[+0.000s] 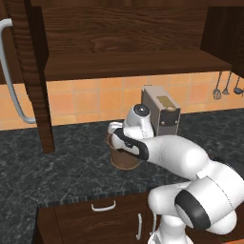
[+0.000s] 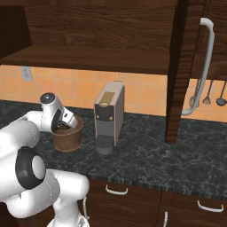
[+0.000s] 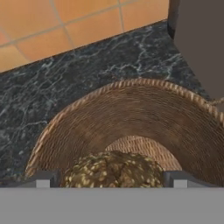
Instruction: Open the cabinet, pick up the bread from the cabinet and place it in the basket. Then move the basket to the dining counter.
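The basket (image 1: 125, 159) (image 2: 68, 137) stands on the black worktop just left of the coffee machine. My gripper (image 3: 111, 179) reaches down into the basket's mouth (image 3: 131, 83), its jaws closed on the bread. The seeded brown bread (image 3: 113, 170) fills the gap between the two fingertips and hangs above the woven bottom, so I am shut on it. My hand (image 2: 66, 119) tilts over the basket's rim. The cabinet (image 1: 133, 62) above is open, its doors (image 1: 31, 71) (image 2: 177, 66) swung out with long silver handles. The dining counter is out of view.
A tall grey coffee machine (image 1: 162, 112) (image 2: 108, 117) stands close beside the basket. Kitchen utensils (image 1: 226, 86) (image 2: 208, 95) hang on the tiled wall to the right. The open doors jut out over the worktop on both sides. Low drawers (image 1: 102, 214) sit under the worktop's front edge.
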